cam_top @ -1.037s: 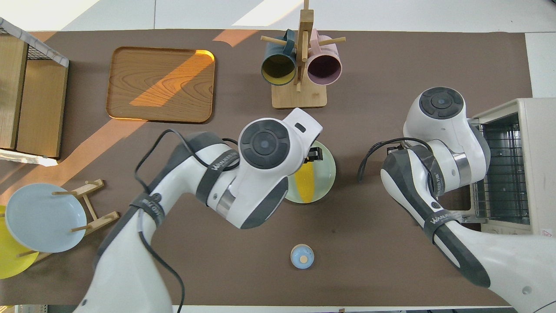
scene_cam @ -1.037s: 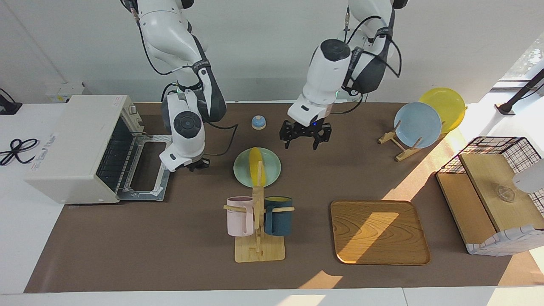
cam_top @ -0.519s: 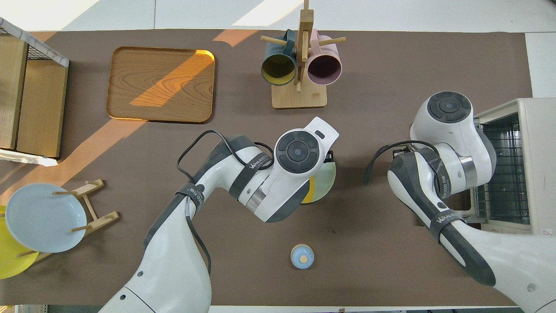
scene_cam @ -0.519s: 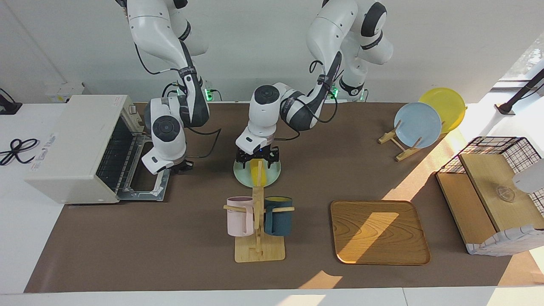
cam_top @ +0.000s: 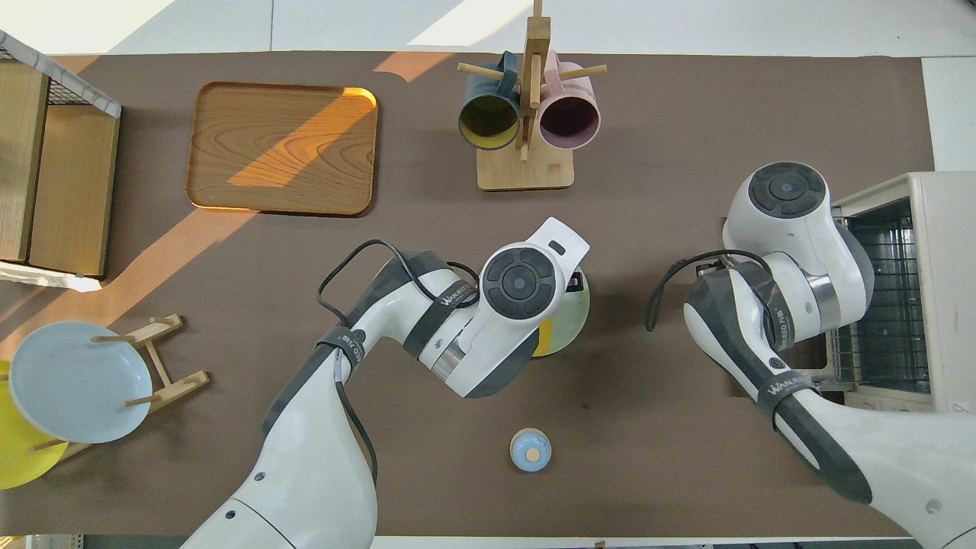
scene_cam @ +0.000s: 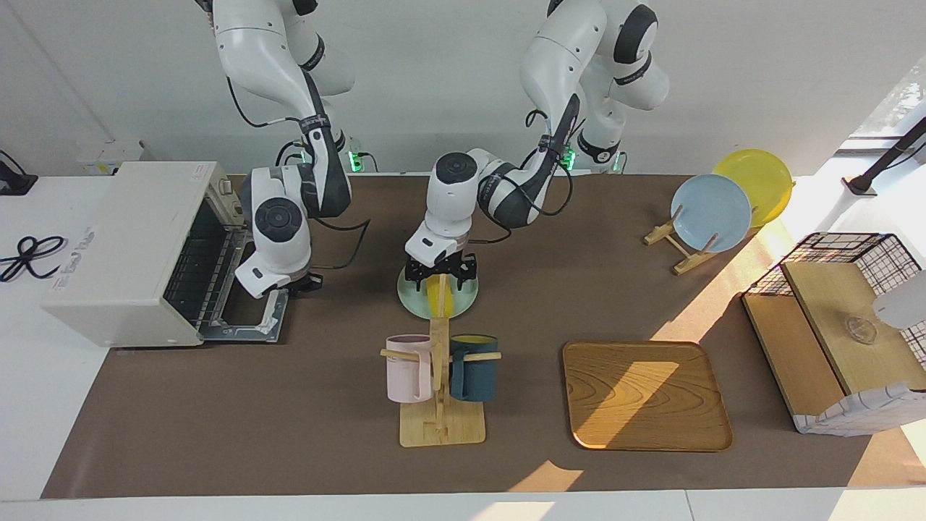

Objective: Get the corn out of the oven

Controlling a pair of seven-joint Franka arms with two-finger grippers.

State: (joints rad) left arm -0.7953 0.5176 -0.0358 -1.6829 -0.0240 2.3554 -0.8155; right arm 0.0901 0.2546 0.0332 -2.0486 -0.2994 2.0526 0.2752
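Corn on green plate, already out of oven. We've left hand wide open, empty, straddling it; long axis near-far. Right hand shut, empty, at oven door.

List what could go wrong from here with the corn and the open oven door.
1. The open left gripper hangs over the yellow plastic corn cob on the pale green plate; a grasp could tip it.
2. The shut right gripper sits by the off-white toaster oven's dropped door and might bump it.

Left tool now down over corn
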